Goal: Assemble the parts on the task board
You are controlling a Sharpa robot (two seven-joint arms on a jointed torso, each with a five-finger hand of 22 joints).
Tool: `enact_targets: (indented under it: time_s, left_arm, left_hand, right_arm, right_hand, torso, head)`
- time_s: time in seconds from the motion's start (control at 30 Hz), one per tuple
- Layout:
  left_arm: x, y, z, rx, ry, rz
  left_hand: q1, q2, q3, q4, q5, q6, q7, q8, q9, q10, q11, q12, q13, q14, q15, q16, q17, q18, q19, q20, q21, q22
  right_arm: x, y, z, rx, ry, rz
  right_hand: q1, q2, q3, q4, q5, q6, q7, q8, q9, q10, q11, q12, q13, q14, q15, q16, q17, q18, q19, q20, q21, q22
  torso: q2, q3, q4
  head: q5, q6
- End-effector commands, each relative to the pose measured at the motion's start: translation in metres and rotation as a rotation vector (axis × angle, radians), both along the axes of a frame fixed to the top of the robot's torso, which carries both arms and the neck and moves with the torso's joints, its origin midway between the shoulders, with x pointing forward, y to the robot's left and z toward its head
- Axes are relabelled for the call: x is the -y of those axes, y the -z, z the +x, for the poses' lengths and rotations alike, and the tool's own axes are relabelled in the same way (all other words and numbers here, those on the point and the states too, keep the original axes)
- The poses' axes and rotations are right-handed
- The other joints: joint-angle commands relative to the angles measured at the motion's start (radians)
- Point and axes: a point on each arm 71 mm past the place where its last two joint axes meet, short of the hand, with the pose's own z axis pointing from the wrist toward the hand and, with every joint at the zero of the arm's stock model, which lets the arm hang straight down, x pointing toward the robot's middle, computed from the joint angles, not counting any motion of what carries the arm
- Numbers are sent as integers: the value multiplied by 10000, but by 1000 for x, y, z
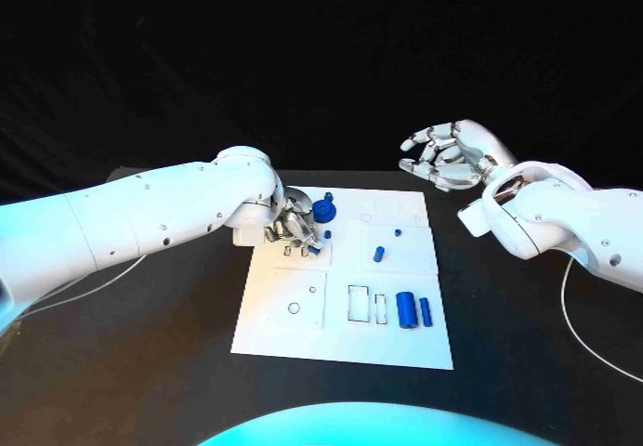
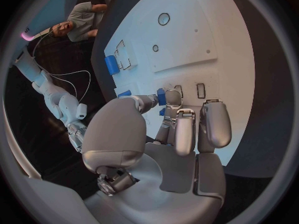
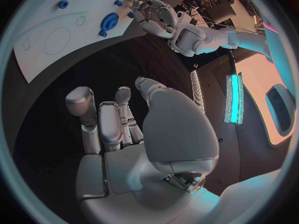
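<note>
The white task board (image 1: 351, 327) lies mid-table. My left hand (image 1: 295, 226) hovers low over its left upper part and pinches a small blue part (image 2: 161, 96) between thumb and a finger, close to the board's surface. A blue gear (image 1: 326, 209) sits just behind that hand. Small blue pieces (image 1: 381, 252) lie near the board's middle, and two blue cylinders (image 1: 405, 309) lie at its lower right. My right hand (image 1: 449, 156) is raised off the board's far right corner, fingers apart and holding nothing. In the right wrist view the gear (image 3: 109, 22) and my left hand (image 3: 152, 12) appear beyond the open right hand (image 3: 124, 129).
Rectangular slots (image 1: 360, 303) and round holes (image 1: 295, 306) mark the board's lower half, and a large circle outline (image 1: 388, 204) its far part. White cables (image 1: 590, 344) trail over the black table on the right.
</note>
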Motion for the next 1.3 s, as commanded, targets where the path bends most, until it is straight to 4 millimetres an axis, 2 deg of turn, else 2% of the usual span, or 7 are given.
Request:
enact_targets:
  time_s: [0.03, 0.23, 0.33, 0.4, 0.5, 0.87, 1.3]
  left_arm:
    - [0, -1, 0, -180, -282, -511]
    - [-8, -3, -2, -17, -758, -942]
    - [-13, -6, -3, 269, -1070, -1184]
    - [-16, -7, -5, 489, -1212, -1288]
    - [-20, -10, -8, 931, -1381, -1395]
    - [-28, -2, -20, 2441, -1805, -1490]
    - [-23, 12, -25, 2502, -1426, -969]
  left_hand:
    - [-249, 31, 1631, -1554, 75, -27, -9, 72, 128, -129, -7, -285, -306, 907, -33, 57, 2190, -166, -70, 37, 20, -45]
    - [-600, 36, 2073, -2014, 195, 42, -33, 181, 293, -17, -21, -385, -436, 890, -48, 12, 2135, -157, -89, 48, 5, -69]
    - [-953, -182, 2295, -2318, 1666, 224, -99, 376, 460, 164, -83, -428, -570, 860, -109, -64, 2042, -140, -121, -2, -25, -128]
    - [-1086, -250, 2343, -2453, 1977, 295, -147, 439, 518, 327, -137, -377, -547, 853, -150, -89, 2011, -136, -128, -36, -32, -141]
    - [-1121, -278, 2354, -2491, 2033, 319, -161, 458, 534, 369, -151, -368, -553, 852, -162, -95, 2003, -143, -109, -48, -12, -103]
    - [-1303, -465, 2484, -2618, 2369, 525, -282, 588, 597, 901, -269, 101, -141, 849, -264, -134, 1944, -175, -2, -150, 87, 69]
    - [-1467, -556, 2633, -2630, 2428, 619, -359, 762, 654, 1182, -339, 508, 201, 879, -324, -71, 2011, -177, 7, -214, 96, 84]
  right_arm:
    - [-2, 2, 0, -91, -182, -131]
    - [-2, 2, 0, -75, -181, -170]
    - [-1, 1, 1, 47, -116, -116]
    - [0, 1, 1, 127, -69, -64]
    - [3, 0, 2, 219, 22, 4]
    - [11, -1, 4, 447, 283, 71]
    - [13, -1, 4, 544, 396, 74]
  right_hand:
    - [77, -3, 48, 7, 31, 46, -24, 65, 8, 50, -51, 44, -11, -43, -44, -36, 10, 75, 66, -30, -46, -8]
    - [89, -12, 58, -3, 47, 58, -26, 72, 10, 38, -54, 27, -38, -48, -46, -52, -10, 79, 60, -33, -71, -23]
    - [89, -14, 58, -4, 50, 58, -26, 73, 10, 33, -53, 20, -47, -53, -46, -63, -27, 81, 56, -33, -78, -27]
    - [89, -25, 60, -6, 60, 51, -25, 70, 8, -33, -52, -66, -133, -67, -46, -91, -67, 93, 25, -34, -140, -68]
    - [70, -58, 143, 18, 104, -6, -5, 52, -4, -454, -33, -660, -734, -355, -30, -595, -677, 226, -387, -25, -915, -559]
    - [64, -59, 159, 24, 111, -7, -5, 56, -4, -456, -33, -686, -776, -359, -29, -613, -675, 221, -373, -24, -913, -552]
    - [85, -67, 185, 7, 133, -23, -6, 52, -7, -449, -36, -708, -824, -332, -33, -593, -622, 206, -321, -25, -856, -510]
  torso:
    - [-1, 6, -2]
    - [-1, 3, 7]
    - [-1, 7, 25]
    - [-3, 8, 28]
    - [-7, 6, 49]
    - [-44, 19, 167]
    - [-26, 44, 163]
  head:
    - [13, -11]
    - [35, -14]
    - [36, -10]
    - [34, -15]
    - [29, -23]
    - [-28, -55]
    - [28, -148]
